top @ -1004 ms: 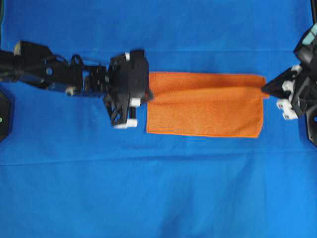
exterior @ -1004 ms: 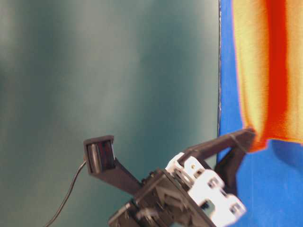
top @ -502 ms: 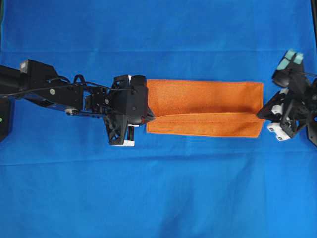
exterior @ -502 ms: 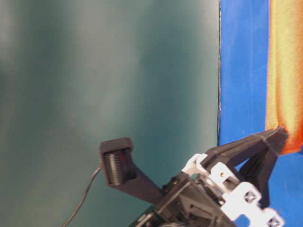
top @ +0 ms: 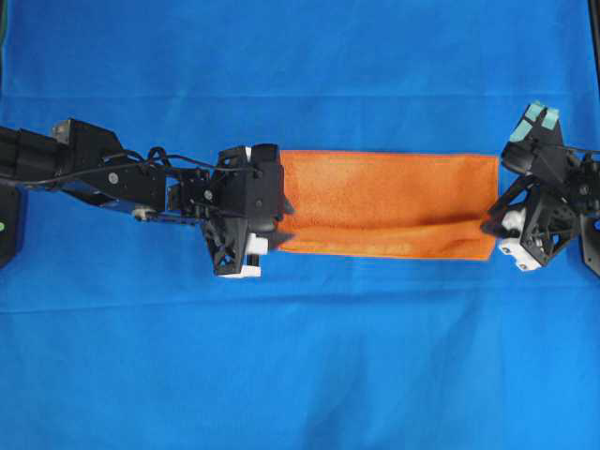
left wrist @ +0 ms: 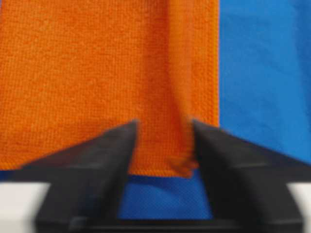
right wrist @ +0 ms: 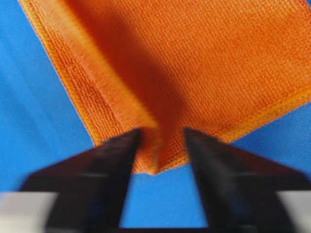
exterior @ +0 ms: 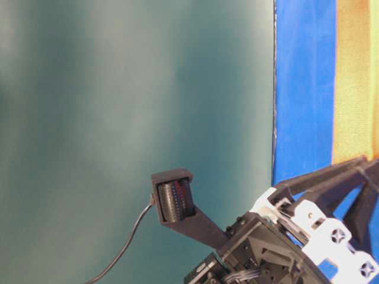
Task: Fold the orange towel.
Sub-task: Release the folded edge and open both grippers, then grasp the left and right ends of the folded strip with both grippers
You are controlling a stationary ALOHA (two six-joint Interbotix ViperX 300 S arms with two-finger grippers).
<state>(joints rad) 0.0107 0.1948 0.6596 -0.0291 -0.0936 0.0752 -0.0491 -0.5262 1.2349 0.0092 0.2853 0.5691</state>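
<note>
The orange towel (top: 384, 202) lies on the blue table cloth (top: 300, 375) as a long band, its far half folded over toward the near edge. My left gripper (top: 279, 234) is at the band's left end and my right gripper (top: 487, 225) at its right end. In the left wrist view the towel (left wrist: 97, 73) has a folded corner between the parted jaws of the left gripper (left wrist: 165, 126). In the right wrist view a ridged corner of the towel (right wrist: 218, 63) sits between the parted jaws of the right gripper (right wrist: 163, 131). The table-level view shows the towel (exterior: 355, 89) above the left gripper.
The blue table cloth covers the whole table around the towel. The left arm (top: 103, 173) stretches in from the left edge. The right arm's base (top: 572, 202) sits at the right edge. A dark green backdrop (exterior: 118, 118) fills the table-level view's left.
Both grippers carried the towel's far corners toward the near edge, folding it into a narrower band. Their jaws now stand apart around the corners.
</note>
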